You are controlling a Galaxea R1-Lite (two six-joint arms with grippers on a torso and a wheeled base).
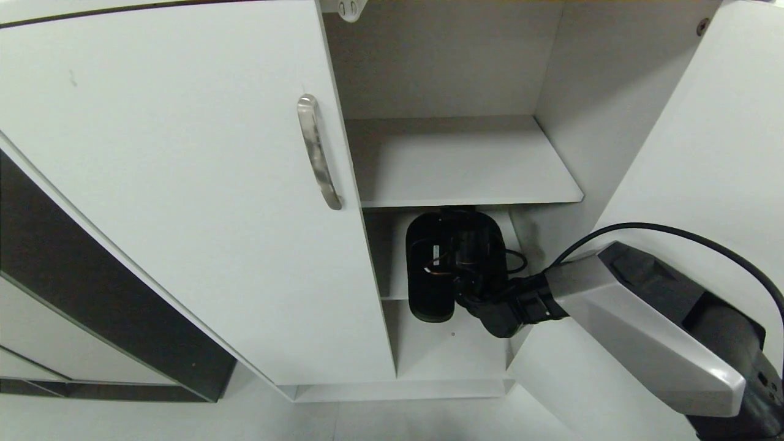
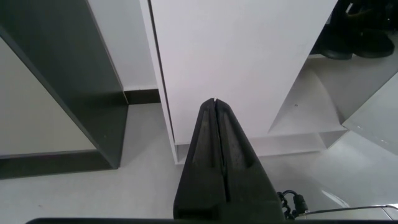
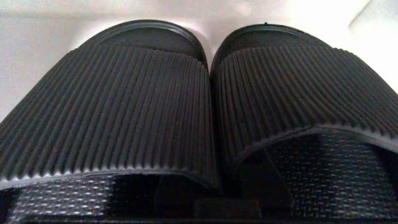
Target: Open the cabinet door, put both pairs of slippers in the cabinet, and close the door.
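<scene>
The white cabinet has its left door (image 1: 184, 184) shut, with a metal handle (image 1: 318, 153), and its right door (image 1: 704, 153) swung wide open. A pair of black slippers (image 1: 429, 269) with ribbed straps (image 3: 124, 106) lies side by side in the lower compartment, under the middle shelf (image 1: 459, 159). My right gripper (image 1: 468, 269) reaches into that compartment and is shut on the slippers where their inner sides meet. My left gripper (image 2: 214, 106) is shut on nothing and hangs low in front of the shut left door, above the floor.
A dark grey panel of neighbouring furniture (image 1: 92, 294) stands left of the cabinet. The middle shelf is bare. The right arm's black cable (image 1: 674, 231) arcs in front of the open door. Pale floor (image 1: 429, 422) runs in front of the cabinet.
</scene>
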